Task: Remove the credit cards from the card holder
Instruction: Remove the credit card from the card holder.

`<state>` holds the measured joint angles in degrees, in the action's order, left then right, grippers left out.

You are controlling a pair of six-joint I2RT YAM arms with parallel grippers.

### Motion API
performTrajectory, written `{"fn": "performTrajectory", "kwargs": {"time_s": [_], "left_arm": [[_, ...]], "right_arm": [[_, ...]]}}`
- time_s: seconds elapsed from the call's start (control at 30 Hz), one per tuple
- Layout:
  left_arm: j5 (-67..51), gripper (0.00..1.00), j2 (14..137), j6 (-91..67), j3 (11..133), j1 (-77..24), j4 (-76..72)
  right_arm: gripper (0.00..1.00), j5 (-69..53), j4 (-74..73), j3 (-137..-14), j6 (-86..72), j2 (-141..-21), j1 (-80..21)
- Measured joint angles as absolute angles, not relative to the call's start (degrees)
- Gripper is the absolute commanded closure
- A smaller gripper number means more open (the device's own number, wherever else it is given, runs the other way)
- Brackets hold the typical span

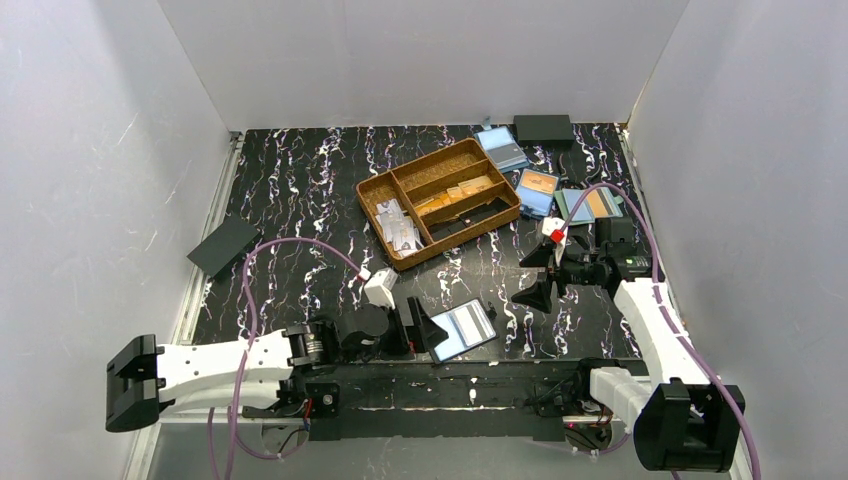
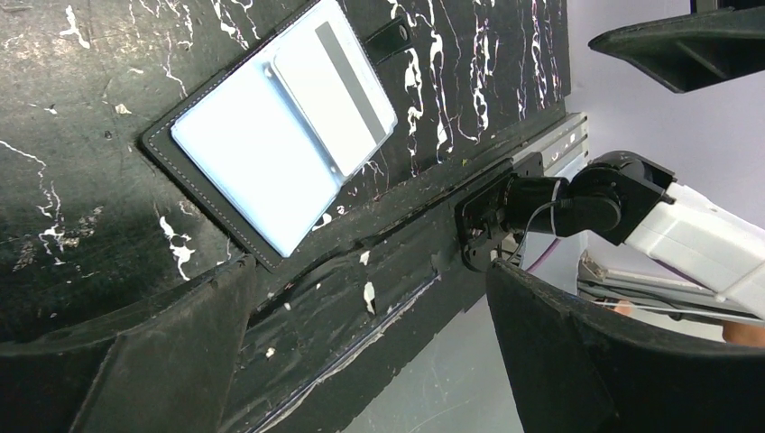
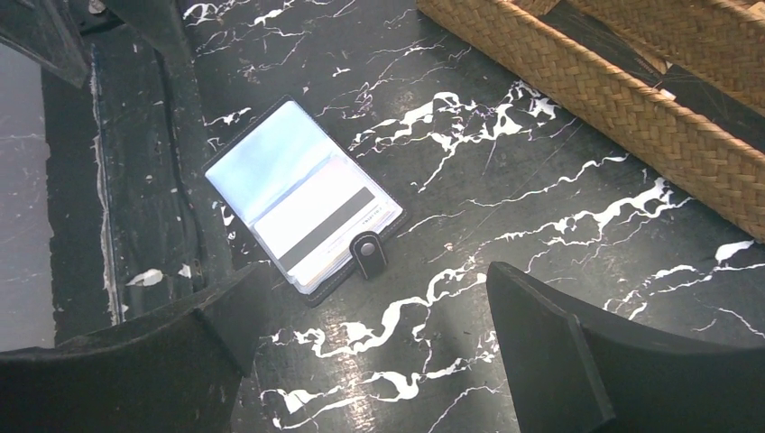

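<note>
Now, credit cards (image 3: pixel 329 225) inside card holder (image 3: pixel 257 162)

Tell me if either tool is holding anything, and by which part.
Nothing is held. Left tool and right tool are both open and empty; the small black bifold card holder lies untouched on the black marbled table.

Bright, even overhead light, soft shadows, glare whitening the card holder (image 2: pixel 271 140) sleeves.
</note>
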<state>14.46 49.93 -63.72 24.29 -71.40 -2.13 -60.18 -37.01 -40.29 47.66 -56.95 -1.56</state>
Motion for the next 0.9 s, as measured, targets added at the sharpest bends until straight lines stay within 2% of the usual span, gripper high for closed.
{"fn": "performTrajectory", "kwargs": {"time_s": [0.6, 0.9], "left_arm": [[16.4, 0.02, 59.9, -65.7, 27.7, -74.0, -4.1], [16.6, 0.02, 64.0, -65.9, 29.1, -74.6, -4.3]], "right_arm": [[0.02, -66.7, -35.7, -40.3, 39.6, -62.8, -1.6], [0.02, -64.4, -36.1, -40.3, 39.4, -64.9, -1.6]]}}
